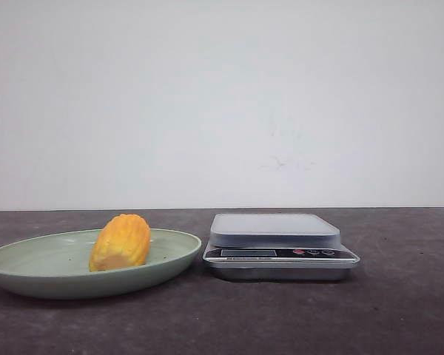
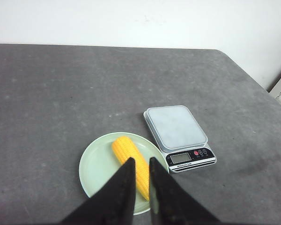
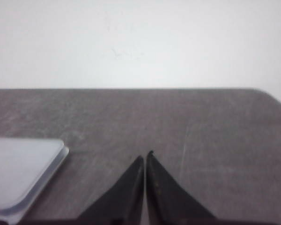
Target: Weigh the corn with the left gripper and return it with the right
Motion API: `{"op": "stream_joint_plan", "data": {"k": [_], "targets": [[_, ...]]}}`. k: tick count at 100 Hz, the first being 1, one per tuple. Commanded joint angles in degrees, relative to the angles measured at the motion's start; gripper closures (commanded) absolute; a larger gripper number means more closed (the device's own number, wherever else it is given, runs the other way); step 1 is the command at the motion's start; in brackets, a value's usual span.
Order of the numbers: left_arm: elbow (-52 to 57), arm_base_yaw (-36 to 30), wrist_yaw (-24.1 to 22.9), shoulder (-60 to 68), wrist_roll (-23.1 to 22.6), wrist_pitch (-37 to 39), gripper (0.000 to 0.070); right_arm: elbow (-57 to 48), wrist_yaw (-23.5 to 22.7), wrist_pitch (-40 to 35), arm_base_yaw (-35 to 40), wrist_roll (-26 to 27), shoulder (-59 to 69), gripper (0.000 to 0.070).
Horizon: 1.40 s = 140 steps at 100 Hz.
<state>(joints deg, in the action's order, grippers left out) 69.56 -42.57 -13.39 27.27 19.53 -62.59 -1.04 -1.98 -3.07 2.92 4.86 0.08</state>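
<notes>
1. The corn [image 1: 120, 242] lies inside the pale green plate [image 1: 29, 260], touching its floor; the plate sits on the dark grey table [image 1: 399, 310], just beside the digital scale [image 1: 280, 246] and left of it in the front view.
2. The cob's long axis runs near and far from the robot, so the front view foreshortens it; the cut end is the one nearer the robot.
3. The left gripper [image 2: 140, 161] hovers above the corn [image 2: 131, 164], fingers slightly apart, holding nothing.
4. The right gripper [image 3: 145, 157] hangs over bare table beside the scale [image 3: 23, 180]; its fingers are pressed together, empty.
</notes>
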Motion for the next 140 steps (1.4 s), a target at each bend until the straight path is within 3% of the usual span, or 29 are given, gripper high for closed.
{"op": "stream_joint_plan", "data": {"k": [1, 13, 37, 140], "targets": [[0.8, -0.4, -0.1, 0.3, 0.2, 0.7, 0.0684, 0.3, -0.7, -1.7, -0.2, 1.2, 0.1, 0.0700], [0.8, -0.4, -0.1, 0.3, 0.2, 0.7, 0.0684, 0.3, -3.3, -7.0, -0.2, 1.2, 0.1, 0.0700], [0.8, -0.4, -0.1, 0.3, 0.3, 0.7, 0.0684, 0.3, -3.4, -6.6, -0.1, -1.0, 0.1, 0.0700], [0.8, -0.4, -0.1, 0.3, 0.2, 0.8, 0.0684, 0.3, -4.0, -6.0, -0.1, -1.0, 0.1, 0.0700]]}}
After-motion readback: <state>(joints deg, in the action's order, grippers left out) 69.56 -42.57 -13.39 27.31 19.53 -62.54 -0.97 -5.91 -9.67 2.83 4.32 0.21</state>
